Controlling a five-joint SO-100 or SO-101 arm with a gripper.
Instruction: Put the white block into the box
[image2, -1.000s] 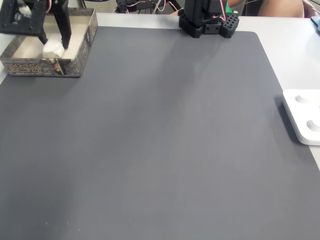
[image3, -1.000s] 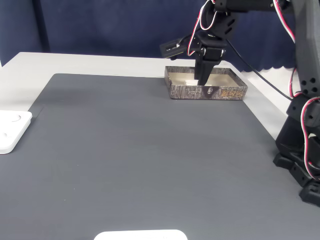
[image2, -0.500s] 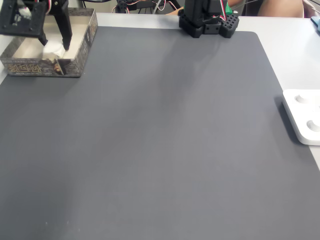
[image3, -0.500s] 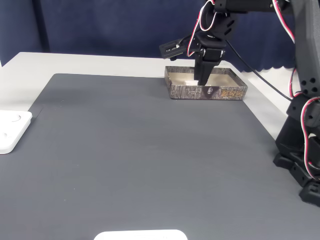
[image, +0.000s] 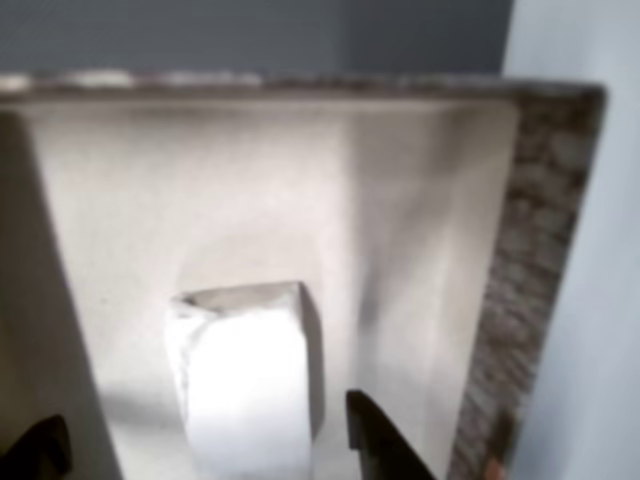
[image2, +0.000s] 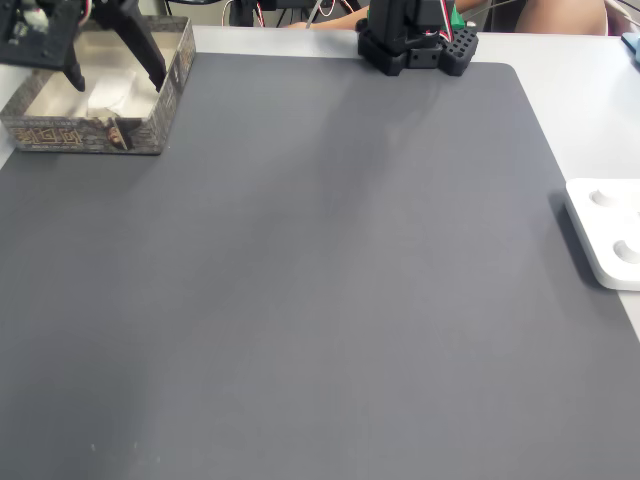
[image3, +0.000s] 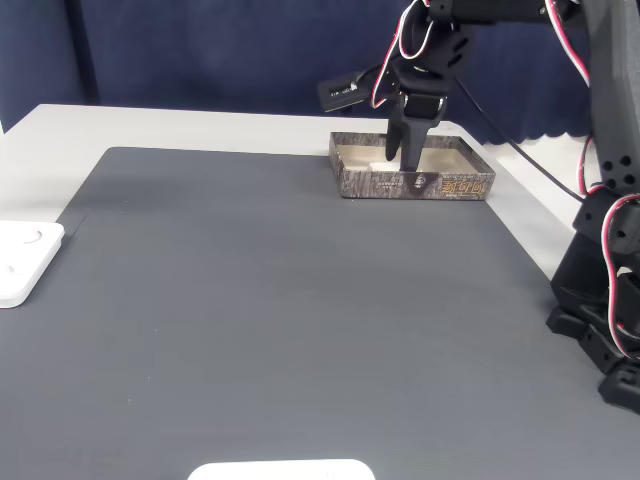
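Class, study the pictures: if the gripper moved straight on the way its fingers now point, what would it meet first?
Most likely the white block lying in the box: the open gripper points down with the block between its fingers. Depth is unclear, so a fingertip might reach the box floor first.

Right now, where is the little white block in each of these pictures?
Other view: the white block is at bottom centre, on the box floor.
Fixed view from above: top left, inside the box.
Fixed view from the side: upper middle, a white sliver beside the claw.
Shared landmark: the box.

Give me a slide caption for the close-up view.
White block lying inside the box, open pincer straddling it.
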